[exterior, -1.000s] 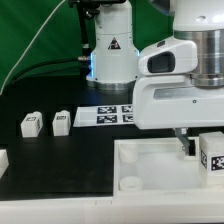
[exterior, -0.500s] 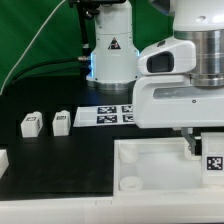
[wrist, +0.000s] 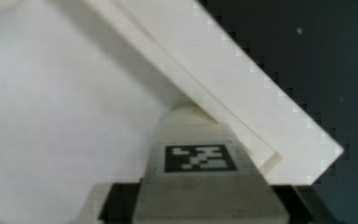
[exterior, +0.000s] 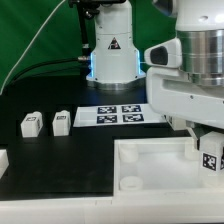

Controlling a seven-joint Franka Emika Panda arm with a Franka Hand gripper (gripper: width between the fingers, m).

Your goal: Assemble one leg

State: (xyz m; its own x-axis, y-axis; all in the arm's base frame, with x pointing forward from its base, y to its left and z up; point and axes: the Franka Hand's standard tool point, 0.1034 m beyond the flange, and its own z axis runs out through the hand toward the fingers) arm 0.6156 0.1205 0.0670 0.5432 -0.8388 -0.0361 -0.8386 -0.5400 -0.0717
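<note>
My gripper (exterior: pixel 207 147) is shut on a leg (exterior: pixel 211 158), a small white post with a black-and-white tag. It holds the leg at the near right corner of the large white tray part (exterior: pixel 150 172). In the wrist view the leg (wrist: pixel 199 158) sits between my dark fingers (wrist: pixel 126 202), and its far end meets the tray's raised rim (wrist: pixel 211 70). I cannot tell whether it is seated in a socket. Two more legs (exterior: pixel 31 124) (exterior: pixel 61 121) lie on the black table at the exterior view's left.
The marker board (exterior: pixel 122 115) lies behind the tray, in front of the robot's base (exterior: pixel 110 50). Another white piece (exterior: pixel 3 158) shows at the exterior view's left edge. The arm's body covers the tray's right side.
The arm has moved toward the exterior view's right, and the held leg has turned at the tray's near right corner. The loose legs have not moved.
</note>
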